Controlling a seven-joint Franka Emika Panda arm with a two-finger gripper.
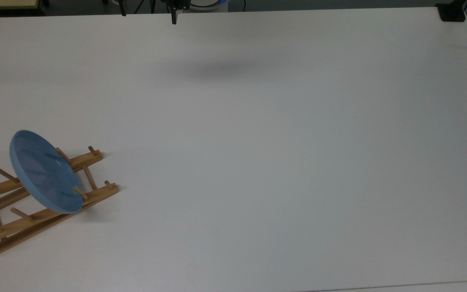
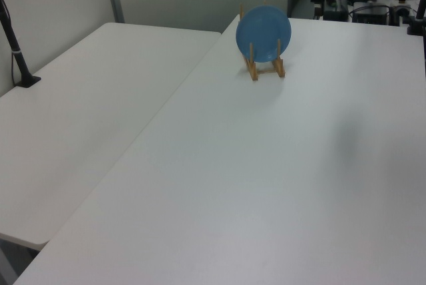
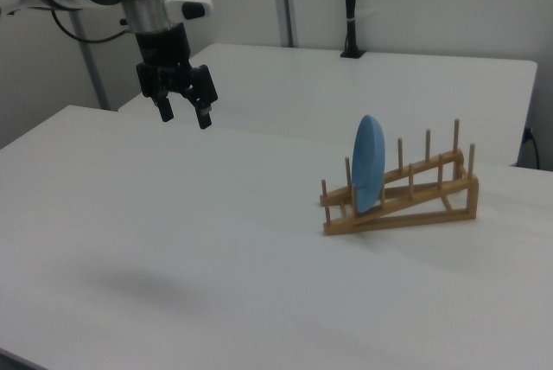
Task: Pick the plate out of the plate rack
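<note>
A light-blue plate (image 1: 45, 172) stands on edge between the pegs near the low end of a wooden plate rack (image 1: 35, 221), at the top view's lower left. In the right view the plate (image 3: 367, 162) is seen edge-on, upright in the sloping rack (image 3: 397, 222). The left view has the plate (image 2: 263, 32) face-on at the table's far side, with the rack (image 2: 253, 70) under it. My gripper (image 3: 183, 115) hangs open and empty well above the table, far to the right view's left of the rack, fingers pointing down.
The white table (image 1: 258, 162) is wide and bare around the rack. A second white table (image 2: 86, 98) adjoins it. Black clamped posts stand at a table corner (image 1: 452, 12) and on the neighbouring table (image 3: 350, 15). The rack runs off the top view's left edge.
</note>
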